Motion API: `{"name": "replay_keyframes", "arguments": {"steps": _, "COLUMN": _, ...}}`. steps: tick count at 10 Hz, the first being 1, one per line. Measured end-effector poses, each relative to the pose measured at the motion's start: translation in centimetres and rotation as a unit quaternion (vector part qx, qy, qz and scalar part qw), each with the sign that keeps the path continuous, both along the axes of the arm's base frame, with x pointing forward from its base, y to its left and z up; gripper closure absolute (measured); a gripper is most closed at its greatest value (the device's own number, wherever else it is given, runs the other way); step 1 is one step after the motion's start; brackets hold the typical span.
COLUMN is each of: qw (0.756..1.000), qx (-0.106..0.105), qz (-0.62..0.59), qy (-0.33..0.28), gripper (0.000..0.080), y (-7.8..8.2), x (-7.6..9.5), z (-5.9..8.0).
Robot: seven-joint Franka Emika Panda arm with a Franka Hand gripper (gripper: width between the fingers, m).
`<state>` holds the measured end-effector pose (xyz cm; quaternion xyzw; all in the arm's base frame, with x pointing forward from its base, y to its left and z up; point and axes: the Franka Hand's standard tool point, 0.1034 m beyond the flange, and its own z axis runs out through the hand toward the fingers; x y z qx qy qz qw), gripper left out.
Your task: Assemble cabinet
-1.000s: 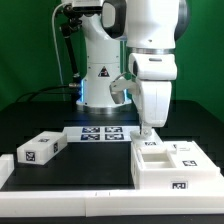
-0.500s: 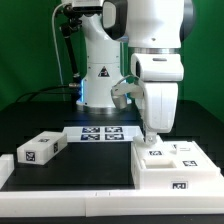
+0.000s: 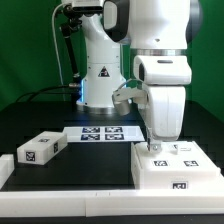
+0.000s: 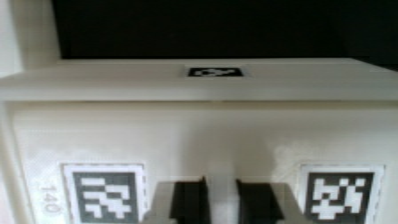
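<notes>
The white cabinet body (image 3: 172,168) lies on the black table at the exterior view's right, with square tags on its top and front. My gripper (image 3: 156,146) is down at its top face, near the left end. In the wrist view the two dark fingers (image 4: 187,203) stand close together with only a narrow pale slit between them, and my gripper (image 4: 221,203) sits over the white body (image 4: 196,130) between two tags. They most likely hold something thin. A smaller white tagged block (image 3: 40,149) lies apart at the exterior view's left.
The marker board (image 3: 100,132) lies flat behind the parts, in front of the robot base (image 3: 100,75). A white ledge (image 3: 70,190) runs along the table's near edge. Black table surface (image 3: 95,160) separates the small block from the cabinet body.
My gripper has moved toward the exterior view's right at about the same height, over the cabinet body's top. The body and the small block have not visibly moved.
</notes>
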<state>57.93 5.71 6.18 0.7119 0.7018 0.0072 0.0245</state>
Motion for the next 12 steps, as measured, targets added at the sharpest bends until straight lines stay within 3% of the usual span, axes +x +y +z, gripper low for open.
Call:
{"name": "replay_keyframes", "arguments": {"steps": 6, "qw": 1.000, "qx": -0.006, "qz": 0.003, "qy": 0.012, "gripper": 0.0731, "y": -0.1, "x": 0.1, "z": 0.1}}
{"name": "replay_keyframes", "arguments": {"steps": 8, "qw": 1.000, "qx": -0.011, "qz": 0.016, "qy": 0.006, "gripper": 0.0397, "y": -0.4, "x": 0.1, "z": 0.4}}
{"name": "replay_keyframes", "arguments": {"steps": 9, "qw": 1.000, "qx": -0.010, "qz": 0.014, "qy": -0.001, "gripper": 0.0397, "y": -0.7, "x": 0.0, "z": 0.7}}
{"name": "replay_keyframes", "arguments": {"steps": 10, "qw": 1.000, "qx": -0.010, "qz": 0.010, "qy": -0.006, "gripper": 0.0213, "y": -1.1, "x": -0.2, "z": 0.9}}
{"name": "replay_keyframes", "arguments": {"steps": 11, "qw": 1.000, "qx": -0.009, "qz": -0.011, "qy": -0.014, "gripper": 0.0213, "y": -1.8, "x": -0.4, "z": 1.1}}
{"name": "replay_keyframes", "arguments": {"steps": 12, "qw": 0.999, "qx": -0.005, "qz": -0.035, "qy": -0.028, "gripper": 0.0060, "y": -2.3, "x": -0.8, "z": 1.3}}
